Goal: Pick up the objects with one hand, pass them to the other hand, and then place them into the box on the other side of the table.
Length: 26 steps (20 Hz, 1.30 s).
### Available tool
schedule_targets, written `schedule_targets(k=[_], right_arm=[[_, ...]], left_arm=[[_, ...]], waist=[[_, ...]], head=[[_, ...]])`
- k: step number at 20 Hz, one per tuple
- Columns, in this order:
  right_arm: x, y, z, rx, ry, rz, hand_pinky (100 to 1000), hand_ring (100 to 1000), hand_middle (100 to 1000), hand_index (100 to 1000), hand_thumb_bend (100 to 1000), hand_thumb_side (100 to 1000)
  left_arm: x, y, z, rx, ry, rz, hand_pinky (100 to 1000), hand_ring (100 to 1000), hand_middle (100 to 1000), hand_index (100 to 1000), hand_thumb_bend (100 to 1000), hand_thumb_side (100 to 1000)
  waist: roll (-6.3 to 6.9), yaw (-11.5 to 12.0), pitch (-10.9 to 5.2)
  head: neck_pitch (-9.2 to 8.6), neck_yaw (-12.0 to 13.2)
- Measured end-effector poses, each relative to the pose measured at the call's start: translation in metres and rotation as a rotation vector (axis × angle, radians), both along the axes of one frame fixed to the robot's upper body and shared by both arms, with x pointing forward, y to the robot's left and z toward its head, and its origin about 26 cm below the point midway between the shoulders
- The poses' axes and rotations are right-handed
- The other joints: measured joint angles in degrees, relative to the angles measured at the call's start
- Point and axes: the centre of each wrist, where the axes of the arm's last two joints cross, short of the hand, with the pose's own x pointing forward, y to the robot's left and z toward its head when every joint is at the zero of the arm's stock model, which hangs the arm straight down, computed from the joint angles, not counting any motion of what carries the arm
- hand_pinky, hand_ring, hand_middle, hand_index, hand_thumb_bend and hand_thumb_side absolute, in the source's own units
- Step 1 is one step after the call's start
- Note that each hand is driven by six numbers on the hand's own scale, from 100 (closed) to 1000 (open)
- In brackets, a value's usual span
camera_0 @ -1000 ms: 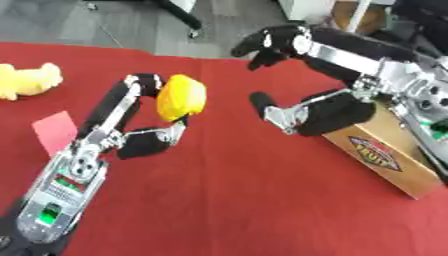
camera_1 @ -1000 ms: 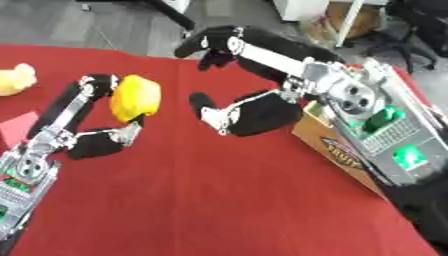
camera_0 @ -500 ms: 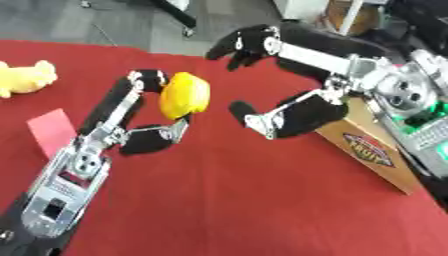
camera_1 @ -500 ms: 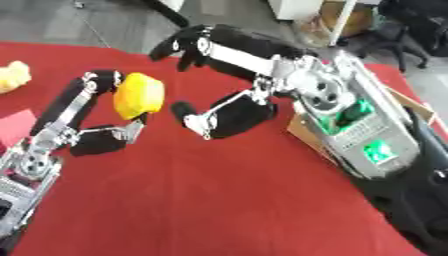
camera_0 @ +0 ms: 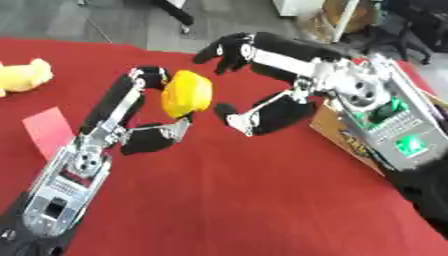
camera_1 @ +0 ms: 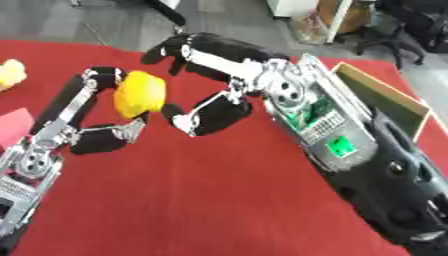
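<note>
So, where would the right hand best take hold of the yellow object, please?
Probably its bare right face: the yellow object is pinched top and bottom by the left hand, leaving that side free, and the right hand already faces it, open.

Right robot hand (camera_0: 262, 107) now much nearer the yellow object (camera_0: 186, 93), fingers spread just beside it.

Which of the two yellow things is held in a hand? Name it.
The rounded yellow object, pinched in the left hand above the red table, is held. The other yellow thing lies untouched at the table's far left edge.
</note>
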Motion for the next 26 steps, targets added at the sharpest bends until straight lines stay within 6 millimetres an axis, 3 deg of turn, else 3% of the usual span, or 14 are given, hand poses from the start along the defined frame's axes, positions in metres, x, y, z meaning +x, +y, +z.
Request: schedule_targets(k=[19, 26], right_arm=[[0.013, 0.013, -0.014, -0.048, -0.006, -0.028, 869, 847, 895, 916, 231, 116], [0.017, 0.015, -0.016, -0.069, -0.013, -0.036, 866, 838, 866, 897, 207, 133]], left_arm=[[0.001, -0.011, -0.006, -0.018, 0.006, -0.020, 755, 594, 533, 497, 100, 187], [0.000, -0.012, -0.006, -0.020, 0.005, -0.022, 754, 594, 532, 497, 100, 189]], waist=[[0.04, 0.5, 0.04], [0.04, 0.8, 0.09]], head=[[0.39, -1.0], [0.42, -1.3]])
